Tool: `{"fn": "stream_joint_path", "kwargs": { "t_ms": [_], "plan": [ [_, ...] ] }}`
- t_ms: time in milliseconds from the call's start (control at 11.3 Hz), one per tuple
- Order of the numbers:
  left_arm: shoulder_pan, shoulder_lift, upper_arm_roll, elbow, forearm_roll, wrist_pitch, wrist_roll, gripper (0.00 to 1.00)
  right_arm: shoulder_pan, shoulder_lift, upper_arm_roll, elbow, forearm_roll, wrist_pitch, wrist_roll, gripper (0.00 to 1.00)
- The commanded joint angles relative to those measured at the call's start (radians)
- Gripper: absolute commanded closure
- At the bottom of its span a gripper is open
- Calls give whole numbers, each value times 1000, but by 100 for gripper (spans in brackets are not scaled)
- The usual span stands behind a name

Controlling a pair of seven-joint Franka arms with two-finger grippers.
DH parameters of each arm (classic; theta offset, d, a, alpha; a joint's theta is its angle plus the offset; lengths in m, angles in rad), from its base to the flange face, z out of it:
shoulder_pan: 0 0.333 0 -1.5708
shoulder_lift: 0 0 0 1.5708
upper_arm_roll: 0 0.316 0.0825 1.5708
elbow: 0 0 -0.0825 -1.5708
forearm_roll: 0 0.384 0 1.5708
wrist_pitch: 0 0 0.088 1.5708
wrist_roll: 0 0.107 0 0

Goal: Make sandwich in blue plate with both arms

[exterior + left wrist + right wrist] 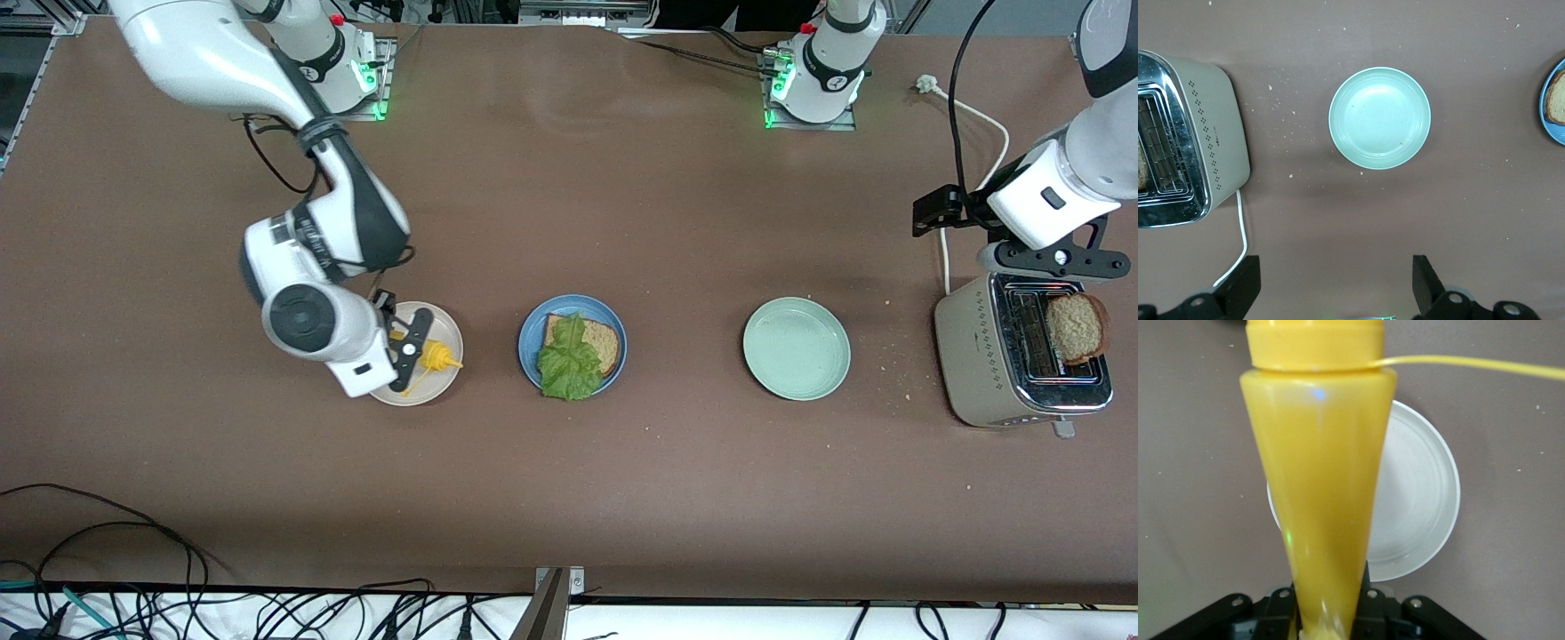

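Sandwich (580, 351) so far is one bread slice with a lettuce leaf on top, lying in the blue plate (533, 331) at the middle of the counter (569, 489); take that plate as the landmark.

Toward the right arm's end from the blue plate, just beside it, sits the cream plate (444, 329). Over it hangs the right hand (411, 348), pinching a yellow bottle (434, 356) by its body; in the front view the bottle's long axis runs level, with its nozzle aimed toward the blue plate. So the right hand is much the nearer of the two to the sandwich, and a short carry toward the left arm's end would bring the nozzle over the lettuce.

Toward the left arm's end from the blue plate lies the mint plate (796, 348), bare. Farther that way, well apart from the blue plate, stands the toaster (987, 364) with the second slice (1076, 327) sticking up out of its slot. The left hand (1053, 260) hovers high over bare counter beside the toaster, fingers (1245, 287) spread wide and holding nothing. The slice lies well below it and off to one side, so that arm looks best placed to fetch the top slice.
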Motion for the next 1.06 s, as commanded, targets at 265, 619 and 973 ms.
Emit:
{"fn": "stream_joint_path", "kwargs": {
  "t_ms": [265,619,973],
  "plan": [
    [7,-3,1,13,-6,-14,10,0,-296,38,39,-6,344,22,-543,100],
    [-1,-3,1,13,-6,-14,6,0,-404,110,37,-6,505,22,-850,100],
    [8,3,3,13,-5,-13,6,0,-489,222,39,-4,661,20,-1122,100]
  ]
}}
